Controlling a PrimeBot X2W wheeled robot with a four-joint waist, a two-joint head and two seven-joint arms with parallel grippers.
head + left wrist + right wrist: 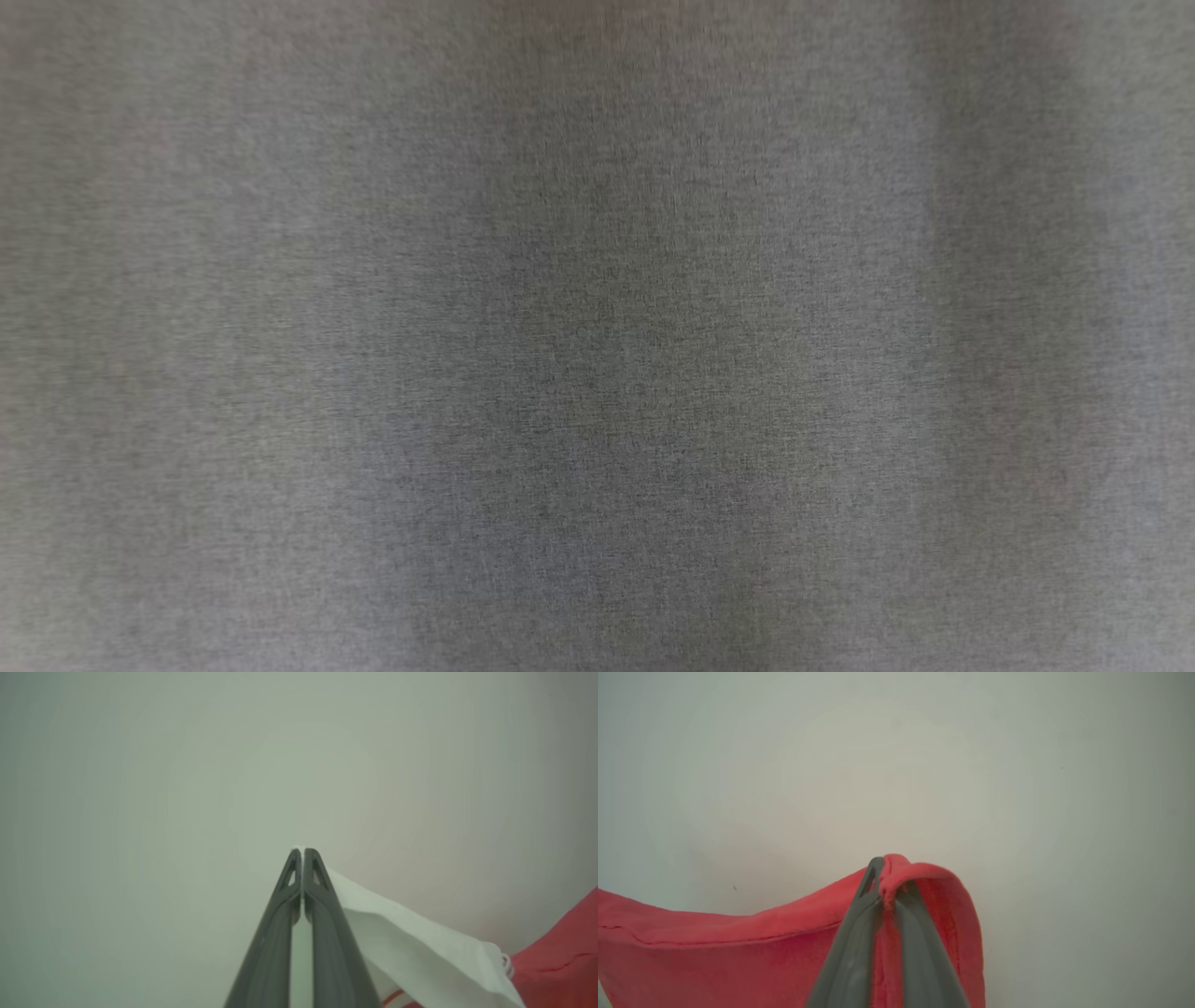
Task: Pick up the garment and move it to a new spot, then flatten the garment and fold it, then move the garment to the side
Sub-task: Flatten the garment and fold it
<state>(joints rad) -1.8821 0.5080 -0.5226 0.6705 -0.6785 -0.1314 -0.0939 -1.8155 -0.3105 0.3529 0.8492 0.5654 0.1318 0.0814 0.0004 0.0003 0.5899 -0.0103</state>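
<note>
Left claw (pixel 302 851): centre of the left wrist frame, two dark fingers pressed together at the tips. A thin sliver of white cloth is pinched between them, so it is clamped on the garment (pixel 411 933).

Right claw (pixel 889 877): lower centre of the right wrist frame, jaws closed on a red fleecy hem. The hem folds over the top of the right finger.

Count: two claws, one garment, both claws gripping it. The garment has two colours, white and red.

Left wrist frame: a white panel slopes from the fingertips down to the lower right. A white cord (pixel 505 959) sits at its far end, an orange stripe (pixel 395 997) at the bottom edge, and red cloth in the lower right corner.

Right wrist frame: the red side. The hem runs from the left edge up to the fingertips, then drops short and steep just right of the fingers. Red cloth spreads across the lower left.

Both wrist frames have a plain pale surface (pixel 140 788) behind. I cannot tell whether the garment touches it.

Head frame: grey woven cloth (pixel 597 336), blurred, with soft darker vertical bands. I cannot tell what it belongs to.
</note>
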